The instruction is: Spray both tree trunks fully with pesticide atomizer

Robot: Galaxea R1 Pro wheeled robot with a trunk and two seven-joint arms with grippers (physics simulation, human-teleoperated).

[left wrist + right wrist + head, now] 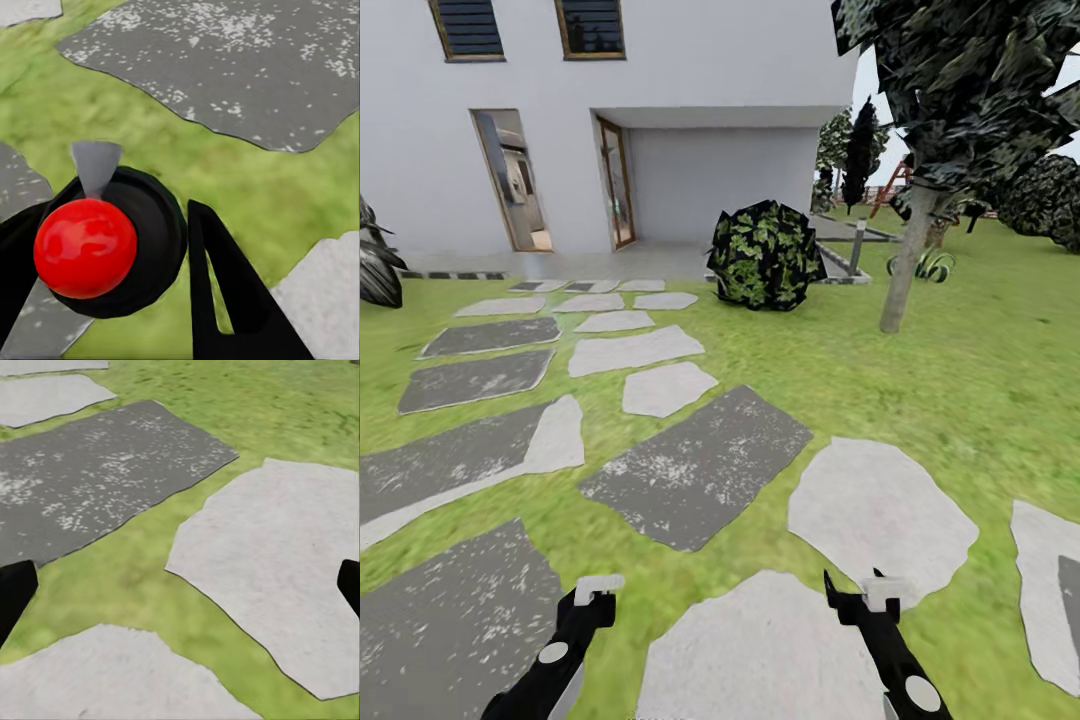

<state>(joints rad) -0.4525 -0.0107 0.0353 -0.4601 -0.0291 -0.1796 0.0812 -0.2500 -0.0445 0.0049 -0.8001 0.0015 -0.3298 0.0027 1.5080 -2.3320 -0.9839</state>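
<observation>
The white house (690, 120) is filling the far side of the head view, and the lawn (960, 400) is spreading in front of it, crossed by pale and dark grey stepping stones (700, 465). To the right of the house a tree (970, 90) is rising, its pale trunk (905, 265) leaning slightly and its crown cut off by the frame. A leafy bush (765, 255) is sitting between house and trunk. Nearest the camera, the left gripper (598, 590) is hanging with its fingers (225, 300) clenched around a red-tipped black object (86, 247), hard to identify. The right gripper (880, 595) is hanging with its fingers (15, 592) spread wide and released.
</observation>
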